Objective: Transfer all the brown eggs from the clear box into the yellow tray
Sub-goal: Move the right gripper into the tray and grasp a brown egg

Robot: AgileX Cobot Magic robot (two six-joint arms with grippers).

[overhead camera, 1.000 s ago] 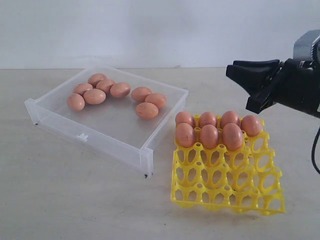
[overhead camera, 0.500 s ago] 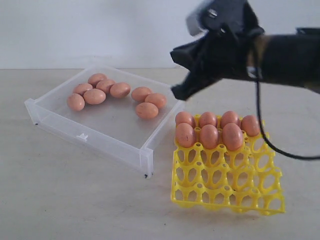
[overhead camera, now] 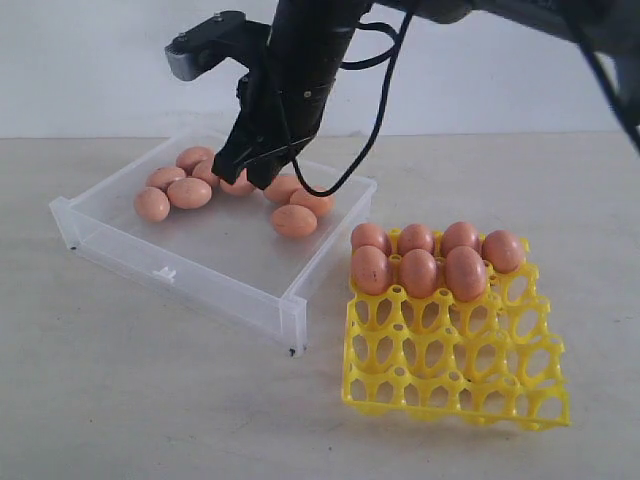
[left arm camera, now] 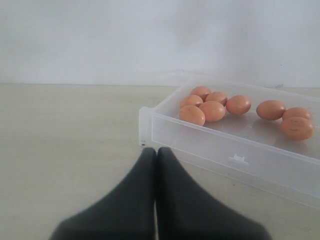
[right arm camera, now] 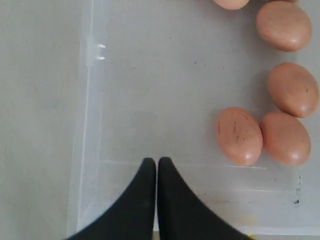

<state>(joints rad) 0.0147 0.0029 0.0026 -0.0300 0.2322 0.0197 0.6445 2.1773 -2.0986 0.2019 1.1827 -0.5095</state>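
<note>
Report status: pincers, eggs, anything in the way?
Right pincer shut, empty, above clear box. Left pincer shut, outside it. Nine brown eggs in box, seven in yellow tray. No obstruction seen.

exterior view: off the arms, out front and a bit above the pale surface [overhead camera: 150, 400], taking in the whole shallow clear plastic box [overhead camera: 180, 268] and the square yellow plastic egg tray [overhead camera: 450, 385].
left wrist view: low, almost level, facing the box's front wall from just beside it.
right wrist view: straight down, close over the box floor.
shared: all three catch the box and some of its smooth orange-brown eggs [overhead camera: 189, 192].
</note>
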